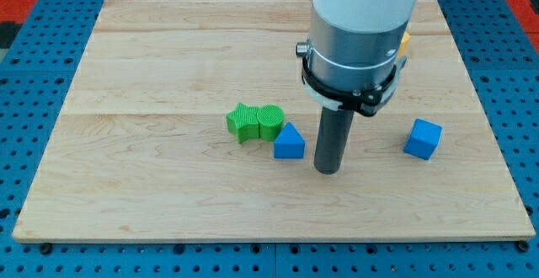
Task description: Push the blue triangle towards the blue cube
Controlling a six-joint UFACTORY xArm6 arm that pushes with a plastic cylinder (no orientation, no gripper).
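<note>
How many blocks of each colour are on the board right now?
Blue: 2, the blue triangle and the blue cube
Green: 2, the green star and the green round block
Yellow: 1, a yellow block partly hidden behind the arm
Total: 5

Two ribbed green blocks (255,122) touch each other on the wooden counter (152,168); a yellow block (406,42) peeks out near the view's top.
</note>
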